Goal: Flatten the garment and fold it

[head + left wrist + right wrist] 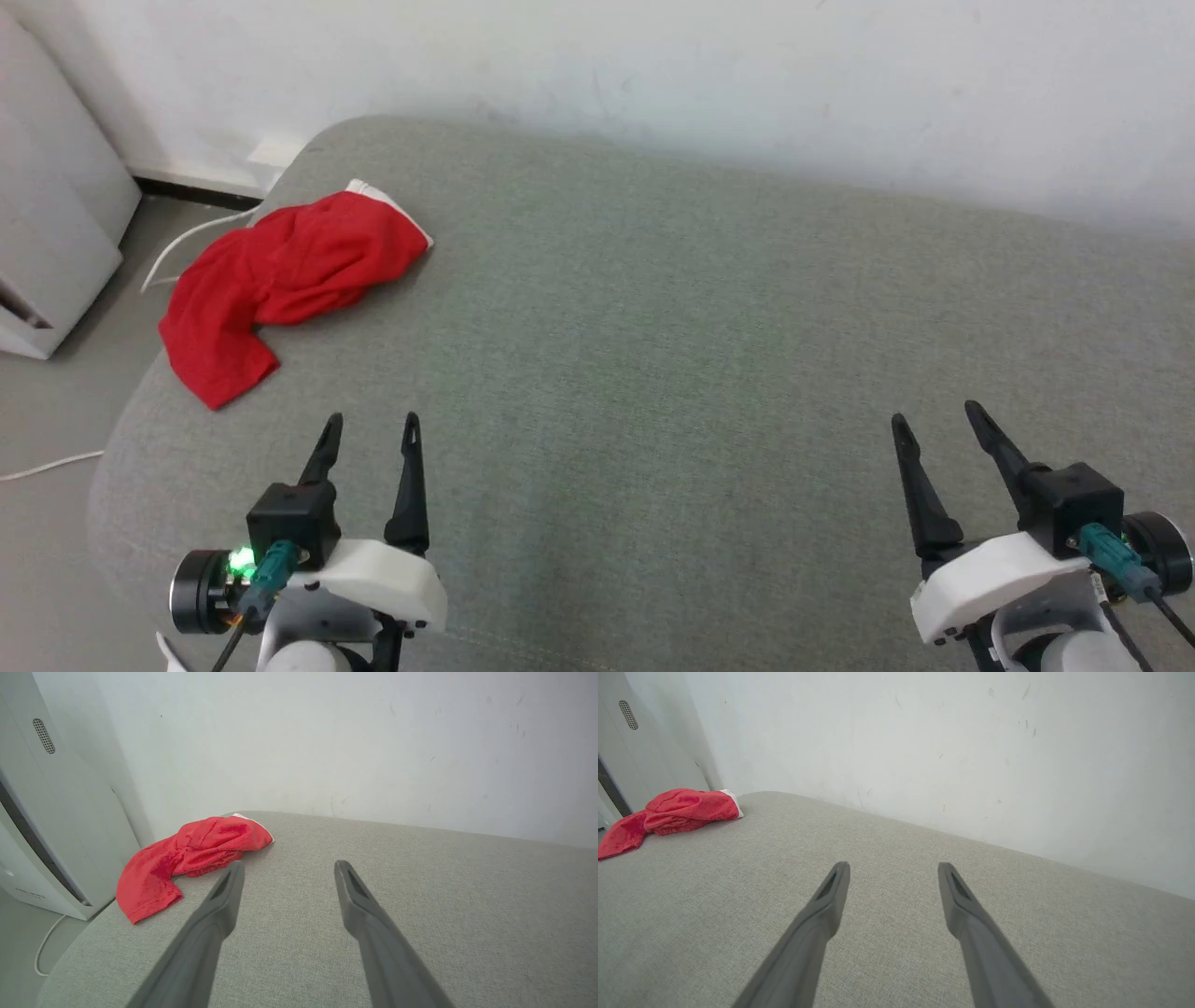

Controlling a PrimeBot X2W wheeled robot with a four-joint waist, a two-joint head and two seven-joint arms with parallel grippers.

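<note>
The red garment (280, 280) lies crumpled at the far left corner of the grey padded surface (672, 373), a white band showing at its far end. My left gripper (373, 425) hovers open near the front left, a short way in front of the garment and apart from it. In the left wrist view the garment (187, 858) sits up and left of the open left gripper (287, 868). My right gripper (934, 415) is open at the front right, far from the cloth. The right wrist view has the garment (668, 814) at its left edge, beyond the right gripper (892, 870).
A white wall (747, 84) runs behind the surface. A white appliance (47, 215) stands on the floor to the left, with a white cable (177, 247) trailing beside the surface's rounded left edge.
</note>
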